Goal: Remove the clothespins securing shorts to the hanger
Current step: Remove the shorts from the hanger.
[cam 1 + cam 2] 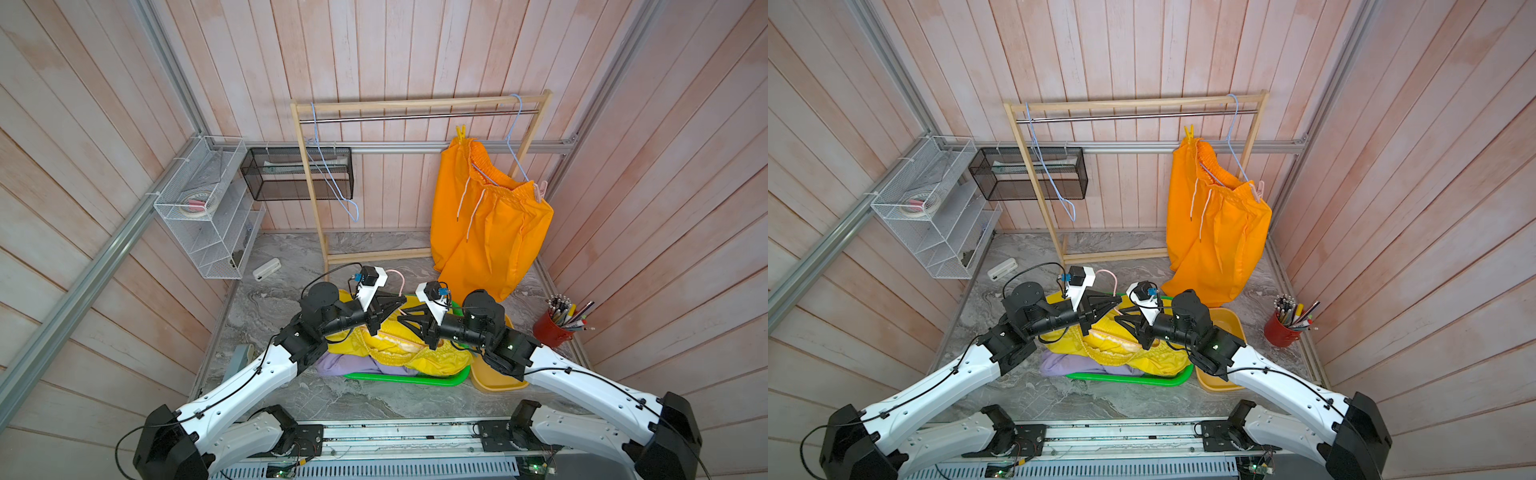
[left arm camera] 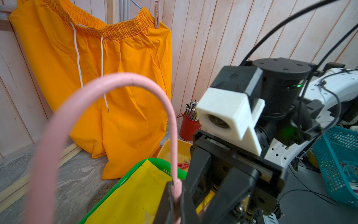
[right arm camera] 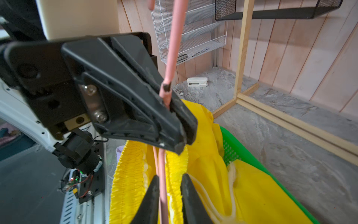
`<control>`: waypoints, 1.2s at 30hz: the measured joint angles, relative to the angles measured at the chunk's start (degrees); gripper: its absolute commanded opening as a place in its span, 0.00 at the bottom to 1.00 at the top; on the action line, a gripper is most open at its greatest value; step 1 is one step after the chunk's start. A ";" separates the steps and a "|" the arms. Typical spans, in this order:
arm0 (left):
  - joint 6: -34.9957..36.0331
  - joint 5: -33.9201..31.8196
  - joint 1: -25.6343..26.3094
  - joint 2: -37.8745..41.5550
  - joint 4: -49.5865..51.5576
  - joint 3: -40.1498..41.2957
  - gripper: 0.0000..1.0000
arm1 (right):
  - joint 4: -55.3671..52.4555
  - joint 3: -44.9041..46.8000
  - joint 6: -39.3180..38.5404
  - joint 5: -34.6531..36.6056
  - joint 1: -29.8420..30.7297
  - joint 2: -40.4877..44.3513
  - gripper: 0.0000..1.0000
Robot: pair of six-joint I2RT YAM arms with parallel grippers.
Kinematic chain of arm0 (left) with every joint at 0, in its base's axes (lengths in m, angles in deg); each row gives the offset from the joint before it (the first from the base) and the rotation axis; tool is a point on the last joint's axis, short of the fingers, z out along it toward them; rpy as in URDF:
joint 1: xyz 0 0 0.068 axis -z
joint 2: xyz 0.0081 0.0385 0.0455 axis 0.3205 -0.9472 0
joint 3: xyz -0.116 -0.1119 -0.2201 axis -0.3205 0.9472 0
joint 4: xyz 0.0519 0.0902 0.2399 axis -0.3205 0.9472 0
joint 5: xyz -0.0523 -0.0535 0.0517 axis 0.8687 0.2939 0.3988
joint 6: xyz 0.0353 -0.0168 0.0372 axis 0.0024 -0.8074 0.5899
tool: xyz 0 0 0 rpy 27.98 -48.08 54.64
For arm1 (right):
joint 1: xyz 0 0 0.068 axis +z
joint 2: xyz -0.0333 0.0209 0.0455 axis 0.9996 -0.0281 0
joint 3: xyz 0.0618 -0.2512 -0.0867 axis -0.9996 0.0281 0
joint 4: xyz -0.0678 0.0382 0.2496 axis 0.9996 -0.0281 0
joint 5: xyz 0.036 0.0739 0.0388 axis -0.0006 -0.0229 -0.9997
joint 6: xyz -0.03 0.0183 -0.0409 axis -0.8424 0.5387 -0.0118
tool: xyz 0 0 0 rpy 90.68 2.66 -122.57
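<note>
Along the back wall stands one wooden rack (image 1: 415, 102) carrying two blue wire hangers (image 1: 315, 124): one is bare and the other bears the orange shorts (image 1: 486, 232). Three pairs of shorts show in both top views. The orange pair hangs, the yellow shorts (image 1: 399, 349) are heaped in the single green tray (image 1: 407, 379) on the tabletop (image 1: 374, 399), and the lilac shorts (image 1: 349, 365) lie under them. One yellow tray (image 1: 498, 384) sits just beside the green one, and one red cup (image 1: 552, 332) of pens stands near the right wall. A third hanger, the pink hanger (image 2: 124, 78), rises from the yellow waistband, and the left gripper (image 2: 176, 195) is clenched on its wire. The right gripper (image 3: 169, 179) straddles that same wire and the waistband with its jaws a little apart; I cannot tell whether it pinches anything. Two clothespins pin the orange waistband: a yellow clothespin (image 1: 461, 132) and a pale pink clothespin (image 1: 540, 189). Only the left wrist view looks into the yellow tray, where what looks like a red clothespin (image 2: 183, 165) lies. All four views show the gap at the right gripper.
</note>
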 measured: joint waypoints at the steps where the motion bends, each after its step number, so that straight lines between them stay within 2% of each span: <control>1: 0.07 -0.13 -0.02 -0.02 -0.02 -0.07 0.00 | 0.44 0.00 -0.04 -0.72 0.04 0.00 0.00; 2: 0.00 -0.09 -0.02 -0.02 0.00 -0.13 0.03 | 0.57 0.00 -0.11 -0.83 0.22 0.00 0.00; 4: 0.20 -0.15 -0.02 -0.02 -0.04 -0.26 0.29 | 0.76 0.00 0.13 -0.90 0.26 0.09 0.00; 7: 0.24 -0.17 0.17 0.00 -0.42 -0.35 0.59 | 1.16 0.50 -0.15 -0.76 0.24 0.76 0.00; 9: 0.00 -0.31 0.26 0.17 -0.26 -0.35 0.84 | 1.57 1.64 -0.46 -0.31 0.17 2.12 0.00; 11: -0.28 -0.90 0.31 0.70 0.31 -0.35 1.00 | 2.23 3.21 -0.79 -0.15 -0.22 4.04 0.00; 19: -0.72 -8.57 0.31 8.20 2.99 0.48 1.00 | 6.71 9.70 -0.70 -0.28 -4.57 11.96 0.00; 27: -1.25 -20.02 0.31 12.02 8.57 0.79 1.00 | 8.33 9.79 0.17 -1.07 -5.03 12.33 0.00; 36: -3.26 -26.86 0.48 12.28 13.16 0.98 1.00 | 9.01 9.79 1.90 -1.03 -5.05 11.56 0.00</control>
